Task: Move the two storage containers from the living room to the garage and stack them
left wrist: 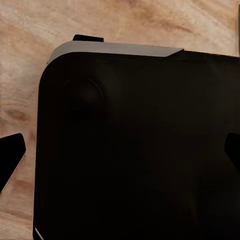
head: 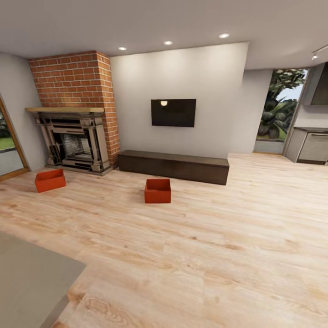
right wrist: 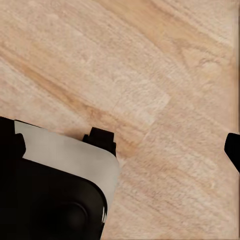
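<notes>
Two orange-red open-top storage containers stand on the light wood-plank floor of the living room. One container sits in front of the long low dark-brown cabinet. The other container is further left, near the red brick fireplace. Both are several steps away from me. In the left wrist view my left gripper hangs open over the robot's dark base, its fingertips spread to the picture's edges. In the right wrist view my right gripper is open above the wood floor, with nothing between its fingers.
A wall-mounted TV hangs above the cabinet. A wood-framed glass door is at the far left, and a grey counter corner juts in nearby. A kitchen unit and window stand at the right.
</notes>
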Robot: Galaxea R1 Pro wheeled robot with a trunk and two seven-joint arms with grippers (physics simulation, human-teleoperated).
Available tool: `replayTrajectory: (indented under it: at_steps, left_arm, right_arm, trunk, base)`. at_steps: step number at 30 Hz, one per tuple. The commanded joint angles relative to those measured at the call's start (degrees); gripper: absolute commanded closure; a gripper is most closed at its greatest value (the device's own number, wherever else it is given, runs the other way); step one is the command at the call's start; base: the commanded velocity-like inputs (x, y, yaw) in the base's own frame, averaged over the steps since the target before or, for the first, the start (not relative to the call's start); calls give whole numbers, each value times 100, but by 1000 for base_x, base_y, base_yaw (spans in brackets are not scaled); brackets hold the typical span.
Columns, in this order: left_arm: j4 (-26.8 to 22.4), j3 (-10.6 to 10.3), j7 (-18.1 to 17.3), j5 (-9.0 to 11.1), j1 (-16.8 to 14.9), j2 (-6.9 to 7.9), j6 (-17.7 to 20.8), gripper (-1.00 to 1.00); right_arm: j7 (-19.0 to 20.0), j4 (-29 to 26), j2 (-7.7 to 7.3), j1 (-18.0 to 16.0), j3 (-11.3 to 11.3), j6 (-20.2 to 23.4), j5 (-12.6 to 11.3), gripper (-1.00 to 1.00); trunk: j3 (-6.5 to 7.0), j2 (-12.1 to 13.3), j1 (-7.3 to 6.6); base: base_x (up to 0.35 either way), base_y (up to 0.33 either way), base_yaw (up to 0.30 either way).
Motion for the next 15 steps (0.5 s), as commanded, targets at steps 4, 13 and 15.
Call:
replayTrajectory:
  at_steps: [4,13,15]
  left_arm:
    - [-1,20,2,43,-1,0,-13,-100]
    - [-1,20,2,43,-1,0,-13,-100]
    - [-1,20,2,43,-1,0,-8,-100]
  right_arm:
    - [7,19,-5,-8,44,-39,-4,-100]
    - [6,19,-11,-8,44,-48,-4,-100]
    - [6,19,-15,-8,44,-50,-4,-100]
  trunk:
    - [-5,-2,3]
    - [-5,-2,3]
    - [-5,-2,3]
  base:
    - [322,0,0]
    - [322,0,0]
    - [322,0,0]
